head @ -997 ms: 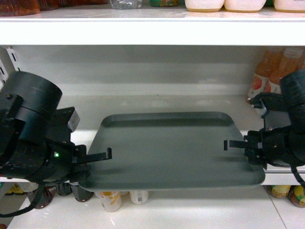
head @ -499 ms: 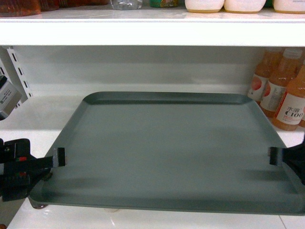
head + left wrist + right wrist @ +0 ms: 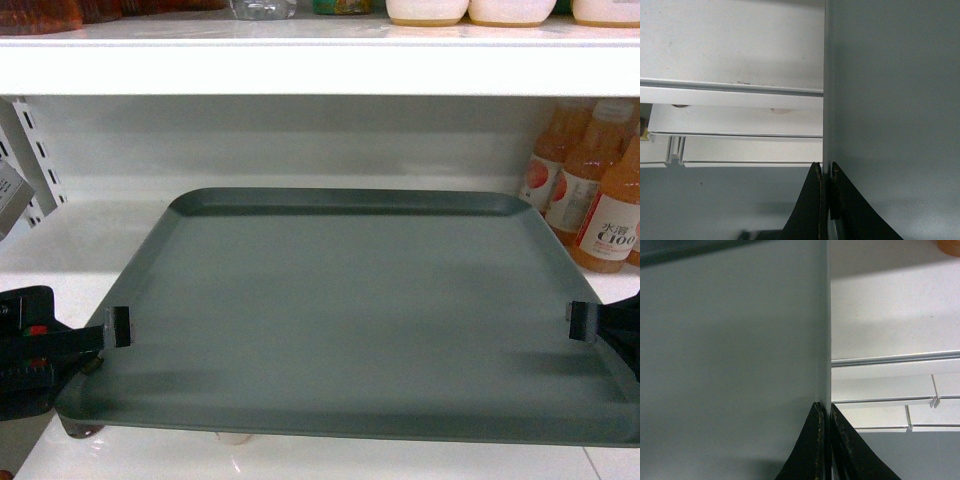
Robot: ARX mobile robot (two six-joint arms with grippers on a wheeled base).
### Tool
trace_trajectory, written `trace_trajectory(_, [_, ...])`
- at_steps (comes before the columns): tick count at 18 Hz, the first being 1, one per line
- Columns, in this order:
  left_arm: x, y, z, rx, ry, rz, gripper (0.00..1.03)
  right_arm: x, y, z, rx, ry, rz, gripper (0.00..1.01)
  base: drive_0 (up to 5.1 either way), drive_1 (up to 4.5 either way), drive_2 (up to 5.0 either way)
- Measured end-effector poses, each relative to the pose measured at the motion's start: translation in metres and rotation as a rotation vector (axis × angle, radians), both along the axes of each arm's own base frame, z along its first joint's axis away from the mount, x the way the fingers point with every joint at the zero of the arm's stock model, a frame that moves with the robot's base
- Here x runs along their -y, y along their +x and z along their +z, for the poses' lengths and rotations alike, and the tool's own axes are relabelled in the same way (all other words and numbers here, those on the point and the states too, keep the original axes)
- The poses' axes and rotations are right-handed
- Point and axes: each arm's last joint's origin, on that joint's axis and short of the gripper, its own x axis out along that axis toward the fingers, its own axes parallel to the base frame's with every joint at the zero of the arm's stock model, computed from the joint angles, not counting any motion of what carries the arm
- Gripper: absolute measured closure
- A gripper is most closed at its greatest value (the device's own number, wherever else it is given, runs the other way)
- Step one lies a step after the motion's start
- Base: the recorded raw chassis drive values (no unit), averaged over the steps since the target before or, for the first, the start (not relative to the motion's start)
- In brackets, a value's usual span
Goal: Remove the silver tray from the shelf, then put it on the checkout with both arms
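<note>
The silver tray (image 3: 350, 310) is big and flat and grey-green. It is held up in front of the shelf (image 3: 90, 235), and its front part sticks out past the shelf's front edge. The head view cannot show if its far edge touches the shelf board.

The left gripper (image 3: 112, 328) pinches the tray's left rim. One thin black finger lies on top of the tray, and the rest of the black arm sits low at the left edge of the view. In the left wrist view, the left gripper (image 3: 827, 172) has its two black fingers squeezed on the thin rim (one finger on each side of it).

The right gripper (image 3: 582, 322) pinches the tray's right rim in the same way. In the right wrist view, the right gripper (image 3: 826, 412) has its fingers pressed tight on the edge of the tray, with the tray's grey face on one side and the white shelf on the other.

Orange drink bottles (image 3: 590, 195) stand on the shelf at the right, near the tray's far right corner. More jars (image 3: 470, 10) sit on the board above, and only their bottoms show.

The checkout is not in any view.
</note>
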Motion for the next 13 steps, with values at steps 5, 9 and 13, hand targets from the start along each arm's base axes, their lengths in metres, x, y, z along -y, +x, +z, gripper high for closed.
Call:
trace_trajectory(5, [-0.0001,0.0001,0.0001,0.002,0.000,0.001,1.00,-0.0001,0.0000,0.0001,0.001,0.000,0.000,0.98,0.0,0.00,0.0])
trace_trajectory(9, [0.0000,0.0003,0.0003,0.004,-0.001,0.001,1.00,0.0000,0.0001,-0.0001,0.000,0.003,-0.002,0.98,0.0,-4.22,4.3])
trace_trajectory(13, [0.0000,0.0001,0.0003,0.003,0.000,0.001,1.00,-0.0002,0.0000,-0.0002,-0.001,0.003,-0.002,0.98,0.1,-4.20,4.3])
